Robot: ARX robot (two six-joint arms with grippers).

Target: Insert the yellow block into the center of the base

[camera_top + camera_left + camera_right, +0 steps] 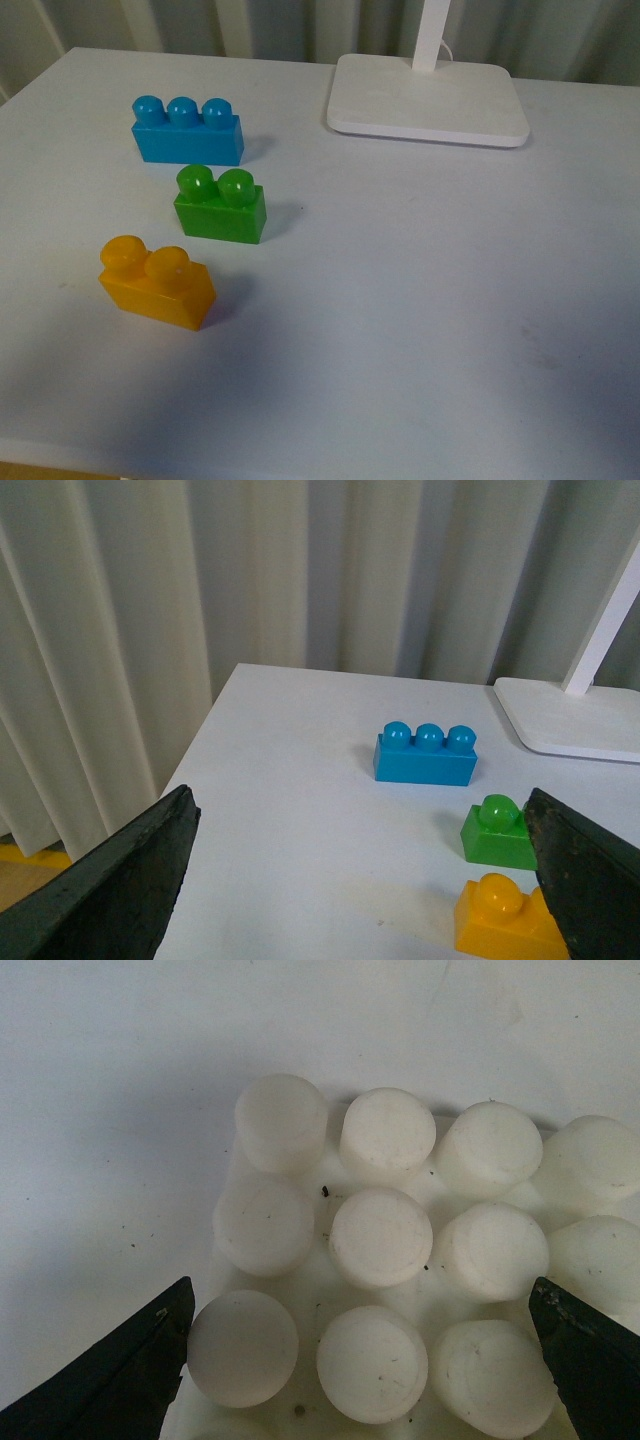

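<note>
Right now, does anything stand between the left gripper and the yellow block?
Nothing visible does. The left gripper is open above the table, and the yellow block lies free near one finger. The green brick sits just beyond it, apart. The base shows only under the right gripper, so that path cannot be judged.

Our grippers: two pairs of black wedge fingers

Of our left gripper we see two matte black fingers. They are broad slabs that narrow to blunt tips, with a faintly grainy surface and edges that catch a grey sheen. Our right gripper shows a like pair of dark, tapered slabs, one carrying small pale specks along its inner edge near the tip.
</note>
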